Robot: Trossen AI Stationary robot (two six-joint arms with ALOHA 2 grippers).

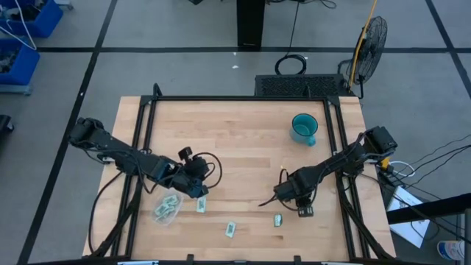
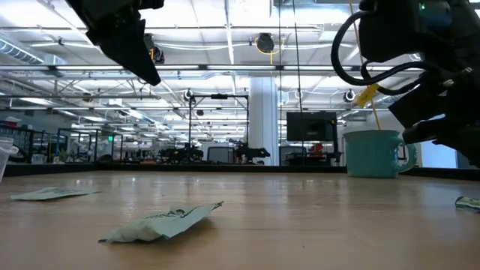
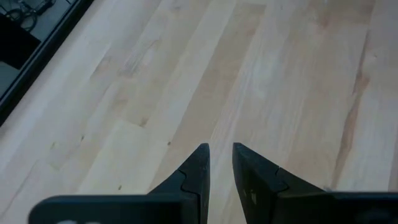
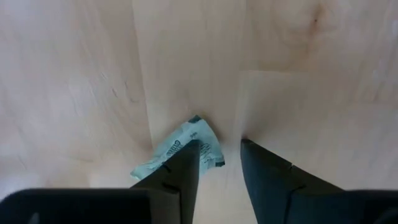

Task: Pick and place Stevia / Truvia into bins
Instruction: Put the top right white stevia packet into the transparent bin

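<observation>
Right gripper [image 4: 216,163] open over a sachet [image 4: 180,149], left gripper [image 3: 220,163] narrowly open above bare table [image 3: 280,68].

Teal cup [image 1: 303,129] on the wooden table [image 1: 243,140] — black fan [image 1: 372,38] on the floor beyond.

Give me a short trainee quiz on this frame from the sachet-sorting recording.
1. What lies at the fingertips of the right gripper? A) a spoon B) a sachet C) a lid
2. True or false: the left gripper holds a sachet.
3. Fill in: the teal cup stands on the ___ arm's side of the table.
Key: 1 B; 2 false, nothing sits between its fingers; 3 right.
</observation>
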